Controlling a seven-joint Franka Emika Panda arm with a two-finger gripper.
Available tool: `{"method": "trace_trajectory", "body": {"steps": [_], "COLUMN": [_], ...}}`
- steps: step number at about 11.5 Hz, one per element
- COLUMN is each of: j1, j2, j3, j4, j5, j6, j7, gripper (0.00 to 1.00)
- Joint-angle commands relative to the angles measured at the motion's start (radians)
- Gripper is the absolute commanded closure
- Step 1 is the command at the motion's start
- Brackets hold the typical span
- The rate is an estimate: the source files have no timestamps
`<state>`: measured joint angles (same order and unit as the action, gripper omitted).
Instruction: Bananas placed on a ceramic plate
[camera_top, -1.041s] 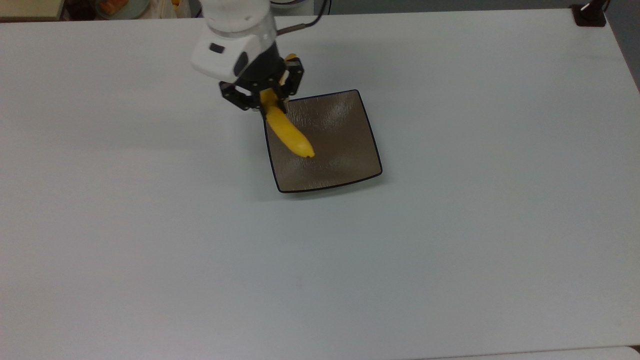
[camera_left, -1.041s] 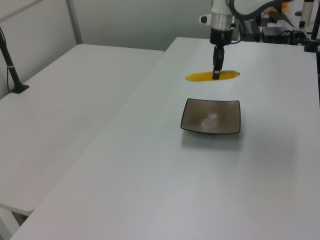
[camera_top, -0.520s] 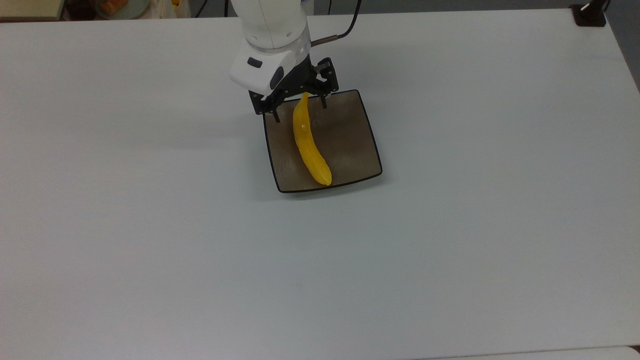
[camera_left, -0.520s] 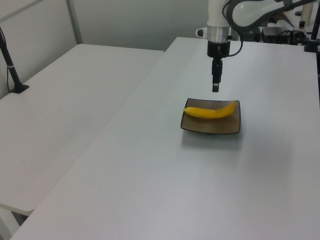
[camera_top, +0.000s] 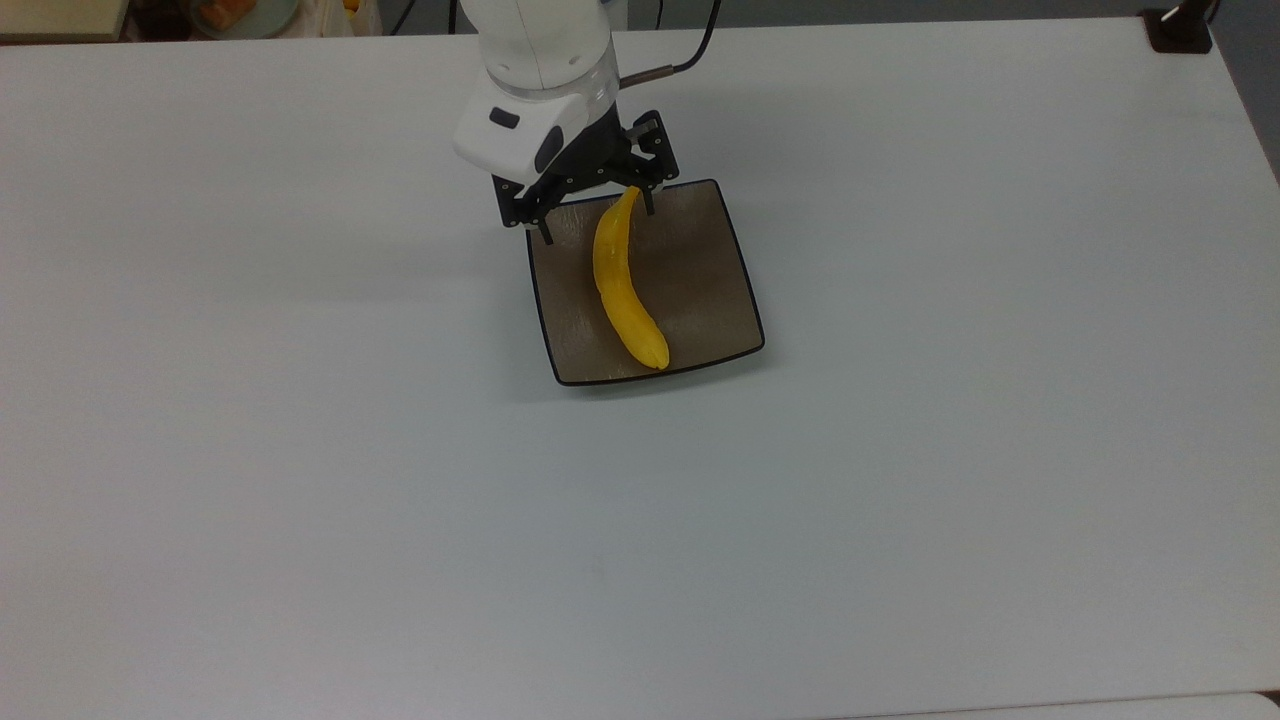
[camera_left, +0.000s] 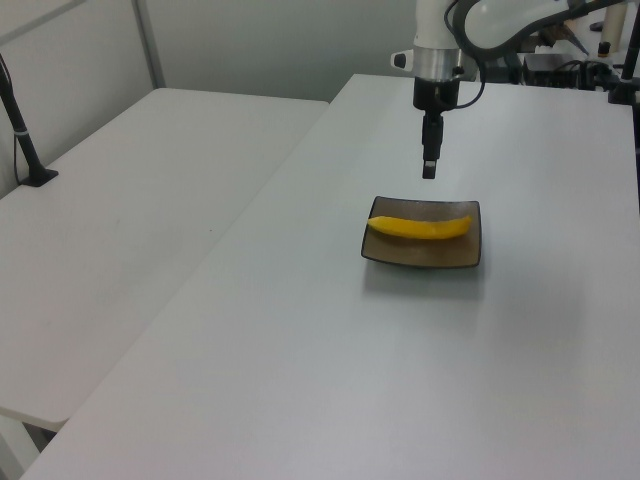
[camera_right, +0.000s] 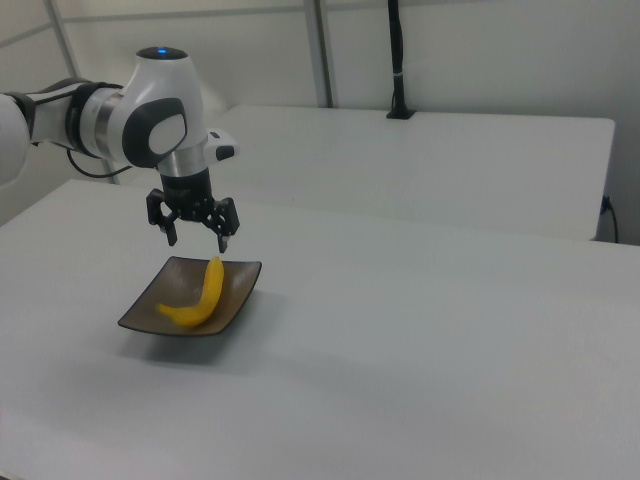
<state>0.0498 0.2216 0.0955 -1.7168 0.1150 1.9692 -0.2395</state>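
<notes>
We see the robot arm (camera_top: 540, 40) cut off by the top view's upper edge, and its base lies outside the right view's left edge. The tool (camera_top: 592, 215) covers the ceramic plate's (camera_top: 700, 300) far corner in the top view. Clutter (camera_top: 240, 15) beyond the desk (camera_top: 900, 500) is too cropped to identify.
</notes>
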Motion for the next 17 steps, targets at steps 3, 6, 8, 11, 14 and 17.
{"method": "trace_trajectory", "body": {"steps": [3, 6, 8, 11, 14, 17], "j1": [-0.002, -0.004, 0.008, 0.007, 0.007, 0.005], "j2": [-0.071, -0.151, -0.192, -0.223, -0.225, -0.225], "j3": [-0.016, -0.071, -0.108, -0.108, -0.108, -0.109], "j4": [0.006, 0.011, -0.01, -0.013, -0.015, -0.015], "j5": [-0.132, -0.144, -0.141, -0.13, -0.13, -0.13], "j6": [-0.065, -0.231, -0.237, -0.239, -0.233, -0.234], "j7": [0.202, 0.206, 0.21, 0.21, 0.21, 0.212], "gripper": [0.0, 0.0, 0.0, 0.0, 0.0, 0.0]}}
